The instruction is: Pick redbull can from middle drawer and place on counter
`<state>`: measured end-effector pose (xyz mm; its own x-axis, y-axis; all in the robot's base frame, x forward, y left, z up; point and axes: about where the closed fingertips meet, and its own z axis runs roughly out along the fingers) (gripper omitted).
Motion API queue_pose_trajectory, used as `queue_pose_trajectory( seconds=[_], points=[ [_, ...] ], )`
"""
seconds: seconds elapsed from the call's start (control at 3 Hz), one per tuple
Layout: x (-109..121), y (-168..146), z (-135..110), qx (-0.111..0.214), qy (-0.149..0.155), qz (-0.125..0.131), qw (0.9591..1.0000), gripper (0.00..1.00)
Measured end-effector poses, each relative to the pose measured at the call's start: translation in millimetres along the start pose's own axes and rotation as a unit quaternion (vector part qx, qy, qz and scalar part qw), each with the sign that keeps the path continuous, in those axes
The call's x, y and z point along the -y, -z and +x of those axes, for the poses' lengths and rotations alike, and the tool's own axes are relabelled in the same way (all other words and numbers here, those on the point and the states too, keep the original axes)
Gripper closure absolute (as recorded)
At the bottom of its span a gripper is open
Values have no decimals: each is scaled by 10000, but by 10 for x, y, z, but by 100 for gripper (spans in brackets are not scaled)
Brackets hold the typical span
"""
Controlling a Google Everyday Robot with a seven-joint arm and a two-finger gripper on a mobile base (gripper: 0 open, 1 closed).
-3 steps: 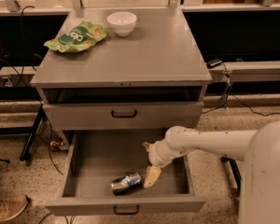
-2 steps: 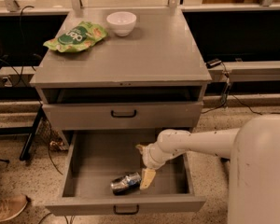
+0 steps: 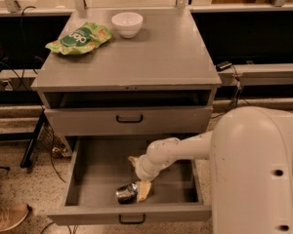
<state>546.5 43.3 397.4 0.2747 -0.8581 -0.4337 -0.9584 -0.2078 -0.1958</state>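
The redbull can (image 3: 125, 193) lies on its side near the front of the open middle drawer (image 3: 95, 172). My gripper (image 3: 137, 178) is down inside the drawer, just right of the can and above it. It is open, with one fingertip pointing to the back left and the other finger (image 3: 143, 191) against the can's right end. The can is not between the jaws. The counter (image 3: 151, 57) is the grey top of the cabinet above.
A white bowl (image 3: 127, 23) and a green snack bag (image 3: 79, 37) sit at the back left of the counter. A shut drawer front (image 3: 129, 118) with a black handle is above the open drawer. My white arm (image 3: 254, 169) fills the lower right. A shoe (image 3: 7, 217) is on the floor at the lower left.
My gripper has moved left across the drawer toward the can. Its lower finger now reaches the can's right end. The can has not moved.
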Motion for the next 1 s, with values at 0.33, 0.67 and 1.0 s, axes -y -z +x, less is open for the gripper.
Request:
queue_pose_trajectory(
  seconds=[0.33,0.67,1.0],
  points=[
    [-17,-206,-91,-126,128,-154,9997,0],
    [-45,-410,-65,-252,58,-346,9991,27],
    [-85,-467,29,-267,-99,-443,9986,49]
  ],
)
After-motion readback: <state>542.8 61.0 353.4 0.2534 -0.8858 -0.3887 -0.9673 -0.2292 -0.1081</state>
